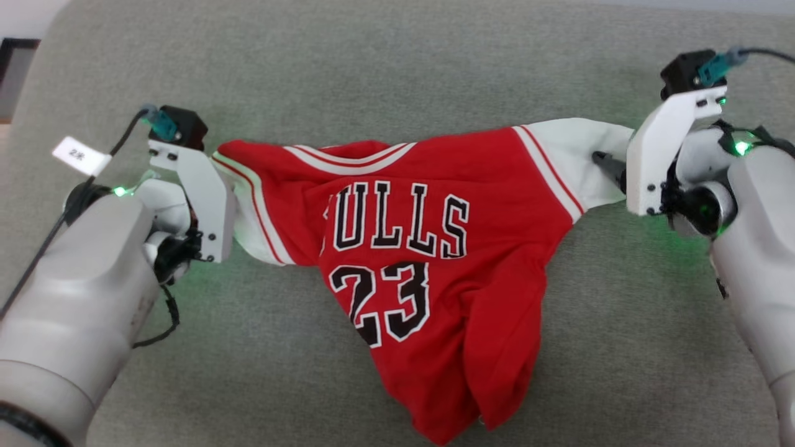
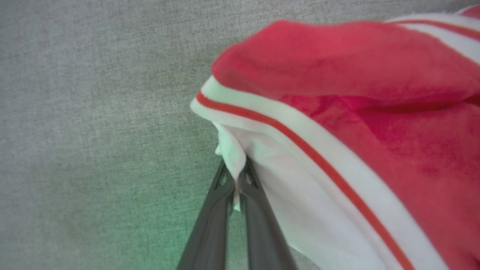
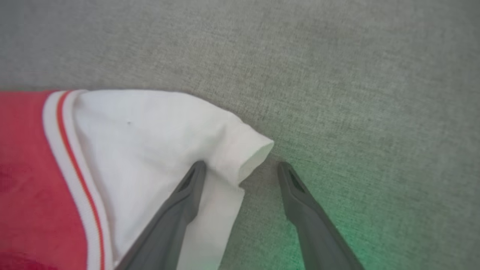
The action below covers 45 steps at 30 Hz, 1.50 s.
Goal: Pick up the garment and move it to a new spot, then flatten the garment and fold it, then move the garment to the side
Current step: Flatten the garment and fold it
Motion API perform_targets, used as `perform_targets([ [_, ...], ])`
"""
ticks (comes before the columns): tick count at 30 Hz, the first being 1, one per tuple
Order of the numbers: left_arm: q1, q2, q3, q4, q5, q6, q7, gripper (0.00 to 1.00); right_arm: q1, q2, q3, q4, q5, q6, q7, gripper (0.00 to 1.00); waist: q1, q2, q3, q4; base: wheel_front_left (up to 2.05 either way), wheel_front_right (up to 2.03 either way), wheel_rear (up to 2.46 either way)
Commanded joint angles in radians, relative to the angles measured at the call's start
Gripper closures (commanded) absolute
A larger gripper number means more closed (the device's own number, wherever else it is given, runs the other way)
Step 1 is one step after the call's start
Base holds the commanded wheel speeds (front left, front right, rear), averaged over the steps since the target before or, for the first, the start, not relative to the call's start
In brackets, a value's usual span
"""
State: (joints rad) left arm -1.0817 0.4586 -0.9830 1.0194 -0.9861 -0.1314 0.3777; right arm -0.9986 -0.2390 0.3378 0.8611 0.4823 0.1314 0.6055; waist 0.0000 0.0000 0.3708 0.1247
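Left wrist view: left hand [image 2: 236, 170] pinches garment [image 2: 356, 75] sleeve; right wrist view: right hand [image 3: 242, 165] spread at other cuff.

Bright red across the body of the garment [image 1: 497, 205], white on both short sleeves, with red-and-white stripes at the sleeve seams and collar. The lettering is black, every character outlined in white. The surface [image 1: 397, 74] underneath is a muted grey weave, tinged green beside each wrist. The left gripper [image 2: 235, 176] has dark grey fingers [image 2: 210, 232], and the right gripper [image 3: 242, 165] the same dark grey. The forearms [image 1: 81, 279] are pale grey, the brackets [image 1: 199, 186] white, the connectors [image 1: 163, 124] teal.
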Motion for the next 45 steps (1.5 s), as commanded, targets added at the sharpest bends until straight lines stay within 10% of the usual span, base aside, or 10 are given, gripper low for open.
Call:
perform_targets([
  [1,0.020,-0.021,-0.015,0.013,-0.005,0.002,0.003,1.00,0.018,0.016,0.020,0.048,-0.011,-0.001,0.020,0.23,0.0000,0.0000,0.006,0.010,0.00,0.00,0.00],
  [2,0.018,-0.023,-0.017,0.017,-0.007,0.002,0.000,1.00,0.009,0.018,0.013,0.075,-0.006,-0.001,0.016,0.89,0.0000,0.0000,0.007,0.011,0.00,0.00,0.00],
  [3,0.013,-0.023,-0.018,0.024,-0.007,0.003,-0.002,1.00,0.000,0.019,0.020,0.095,-0.015,-0.001,0.015,1.00,0.0000,0.0000,0.006,0.013,0.00,0.00,0.00],
  [13,-0.079,0.002,-0.020,0.041,-0.020,0.002,-0.024,1.00,-0.080,-0.006,0.045,0.108,0.024,-0.001,-0.100,1.00,0.0000,0.0000,-0.055,-0.007,0.00,0.00,0.00],
  [31,-0.334,0.105,-0.026,-0.114,-0.025,0.002,-0.078,1.00,-0.141,-0.168,0.057,-0.220,0.160,-0.001,-0.260,1.00,0.0000,0.0000,-0.246,-0.084,0.00,0.00,0.00],
  [45,-0.514,0.068,-0.003,-0.083,-0.011,0.010,-0.094,1.00,-0.268,-0.125,-0.013,-0.231,0.118,-0.001,-0.273,1.00,0.0000,0.0000,-0.225,-0.109,0.00,0.00,0.00],
])
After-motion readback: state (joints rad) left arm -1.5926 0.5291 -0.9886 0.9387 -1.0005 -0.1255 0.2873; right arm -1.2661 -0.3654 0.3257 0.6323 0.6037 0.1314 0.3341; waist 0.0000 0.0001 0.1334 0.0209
